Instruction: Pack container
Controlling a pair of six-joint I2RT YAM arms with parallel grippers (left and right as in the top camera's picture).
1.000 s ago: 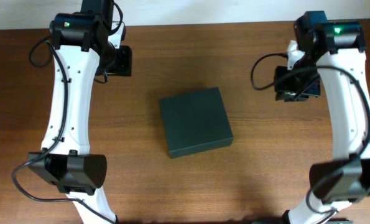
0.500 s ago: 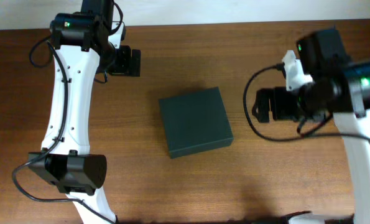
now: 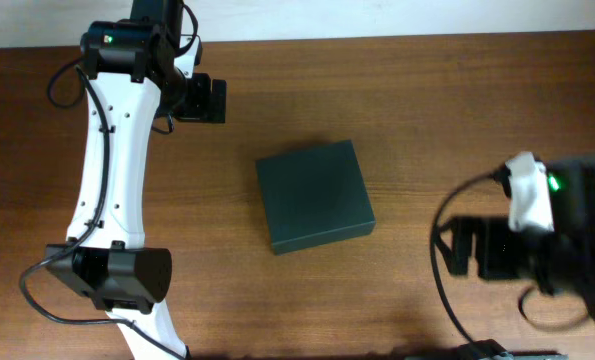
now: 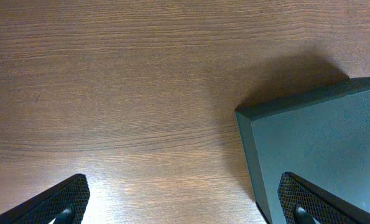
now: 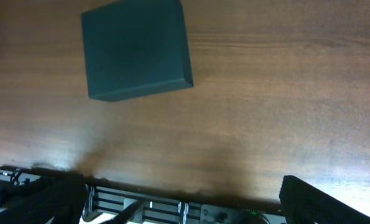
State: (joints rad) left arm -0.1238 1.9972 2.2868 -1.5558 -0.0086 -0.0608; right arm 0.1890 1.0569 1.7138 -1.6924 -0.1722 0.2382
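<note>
Brown wood-grain desk (image 3: pixel 407 90) carries the container (image 3: pixel 314 195), lying shut at its middle and turned slightly. Both tools stand released and empty: the left tool (image 3: pixel 213 100) hovers at the far left and the right tool (image 3: pixel 459 247) at the near right, each well apart from the container. Packing looks either finished or not begun. The right tool is moving farther away from the container. Over the last second the right tool has swung from far to near, while the container has stayed put.

Count: one dark green-black matte rectangular box (image 3: pixel 314 196). One brown wooden table (image 3: pixel 407 90). Two white-and-black robot arms: left arm (image 3: pixel 107 170), right arm (image 3: pixel 582 215). Two black two-finger grippers: left gripper (image 3: pixel 213 99), right gripper (image 3: pixel 457 247).
</note>
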